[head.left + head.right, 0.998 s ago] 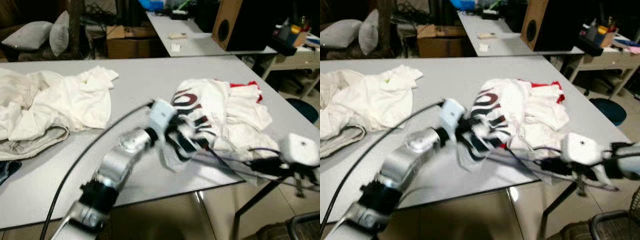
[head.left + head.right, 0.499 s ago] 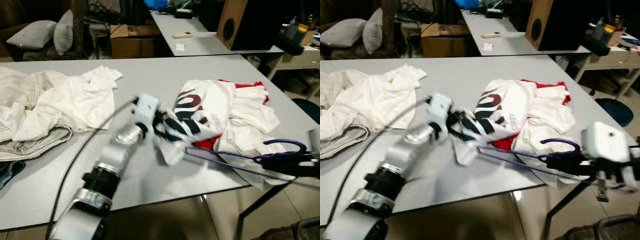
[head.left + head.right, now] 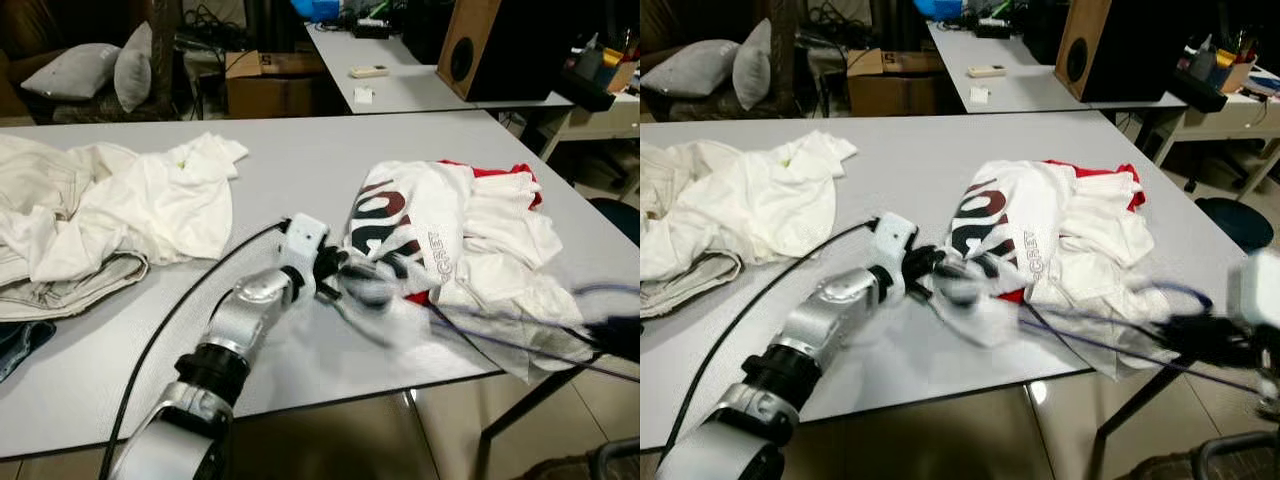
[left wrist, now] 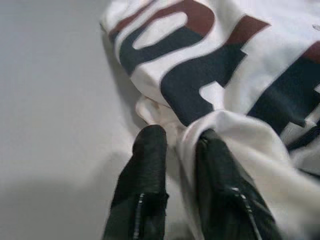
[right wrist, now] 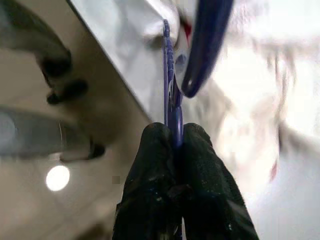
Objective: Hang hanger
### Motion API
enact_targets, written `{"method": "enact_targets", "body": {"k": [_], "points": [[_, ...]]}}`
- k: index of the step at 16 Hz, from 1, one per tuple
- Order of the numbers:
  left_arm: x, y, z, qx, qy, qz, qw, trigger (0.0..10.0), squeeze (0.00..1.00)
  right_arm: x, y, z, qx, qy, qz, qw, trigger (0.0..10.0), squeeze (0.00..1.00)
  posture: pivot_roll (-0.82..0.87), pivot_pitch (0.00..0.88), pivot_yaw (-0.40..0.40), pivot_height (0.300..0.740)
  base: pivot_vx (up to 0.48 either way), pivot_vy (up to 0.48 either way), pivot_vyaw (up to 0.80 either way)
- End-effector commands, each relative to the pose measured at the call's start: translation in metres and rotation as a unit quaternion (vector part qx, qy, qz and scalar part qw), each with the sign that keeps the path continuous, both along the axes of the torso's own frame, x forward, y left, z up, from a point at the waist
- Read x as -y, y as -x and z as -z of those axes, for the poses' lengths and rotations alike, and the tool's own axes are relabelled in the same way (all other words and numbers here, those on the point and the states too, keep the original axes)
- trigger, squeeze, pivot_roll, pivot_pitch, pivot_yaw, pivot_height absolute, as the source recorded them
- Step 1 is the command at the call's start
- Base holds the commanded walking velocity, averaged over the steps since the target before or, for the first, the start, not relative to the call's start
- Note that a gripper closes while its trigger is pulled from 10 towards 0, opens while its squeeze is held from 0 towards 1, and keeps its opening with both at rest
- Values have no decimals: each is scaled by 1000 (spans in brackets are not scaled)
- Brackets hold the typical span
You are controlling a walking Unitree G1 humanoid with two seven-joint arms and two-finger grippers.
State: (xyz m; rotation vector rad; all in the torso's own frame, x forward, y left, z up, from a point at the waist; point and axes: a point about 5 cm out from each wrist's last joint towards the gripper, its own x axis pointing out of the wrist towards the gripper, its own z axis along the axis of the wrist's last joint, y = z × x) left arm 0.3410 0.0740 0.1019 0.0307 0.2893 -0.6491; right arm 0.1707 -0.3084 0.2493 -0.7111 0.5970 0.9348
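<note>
Fingers point(image 5: 172, 145) pinching purple hanger point(image 5: 172, 90), left fingers point(image 4: 150, 150) apart, one tucked inside printed shirt point(image 3: 440, 235), white clothes point(image 3: 110, 210) beside.

A heap of white clothes point(image 3: 100, 210) lies on the grey table point(image 3: 290, 140), pillows point(image 3: 95, 75) behind.

You see the left gripper point(image 3: 352, 280) only as a smear where it meets the white printed shirt point(image 3: 430, 240), so its fingertips cannot be made out in the eye views. The right gripper point(image 3: 1200, 335) and the purple hanger point(image 3: 1110, 345) are streaked by motion, and the frame edge cuts the gripper's body. In the right wrist view, the hanger's hook point(image 5: 205, 40) runs off the top, and the cloth beyond it is blurred.
</note>
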Motion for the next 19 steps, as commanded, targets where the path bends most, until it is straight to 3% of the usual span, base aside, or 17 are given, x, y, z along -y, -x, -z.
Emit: {"method": "enact_targets", "body": {"k": [1,5,6,7,8,9,11,12,14,15,16,17,18,19], "points": [[-2,-5,-5,8,6,-4,1000,10000,1000,9,0,-4,7,40,16,999,10000,0,-63,0,-5,740,0,0,0],[-13,-16,-31,49,68,-30,996,10000,1000,35,2,8,-15,118,68,991,10000,0,-63,0,-13,740,0,0,0],[-11,-14,-37,56,84,-13,995,10000,1000,39,-1,6,0,109,77,991,10000,0,-62,0,-14,740,0,0,0],[-7,-10,-38,53,92,15,994,10000,1000,36,-3,-1,24,74,78,994,10000,0,-62,0,-14,740,0,0,0],[7,5,-36,40,83,106,990,10000,1000,28,-10,-18,80,10,72,994,10000,0,-63,0,-17,740,0,0,0],[11,11,-35,38,75,133,988,10000,1000,26,-12,-23,94,-5,72,993,10000,0,-63,0,-17,740,0,0,0],[27,33,-43,45,74,222,971,10000,1000,17,-20,-43,154,-72,74,983,10000,0,-67,0,-8,740,0,0,0],[32,40,-52,52,80,237,967,10000,1000,10,-24,-52,192,-115,73,972,10000,0,-65,0,-6,740,0,0,0],[29,51,-68,81,52,284,954,10000,1000,2,-33,-52,222,-138,93,961,10000,0,-61,0,0,740,0,0,0],[22,62,-88,118,27,316,941,10000,1000,-3,-46,-38,234,-149,146,950,10000,0,-60,0,4,740,0,0,0],[21,64,-92,124,22,321,939,10000,1000,-4,-49,-36,235,-158,156,946,10000,0,-60,0,4,740,0,0,0],[10,68,-110,150,-11,324,934,10000,1000,-21,-59,-22,238,-203,186,931,10000,0,-46,0,8,740,0,0,0],[10,68,-110,150,-11,324,934,10000,1000,-21,-59,-22,238,-203,186,931,10000,0,-46,0,8,740,0,0,0],[-1,67,-121,166,-9,288,943,10000,0,-35,-65,-13,244,-235,210,917,10000,0,-47,0,25,740,0,0,0]]}}
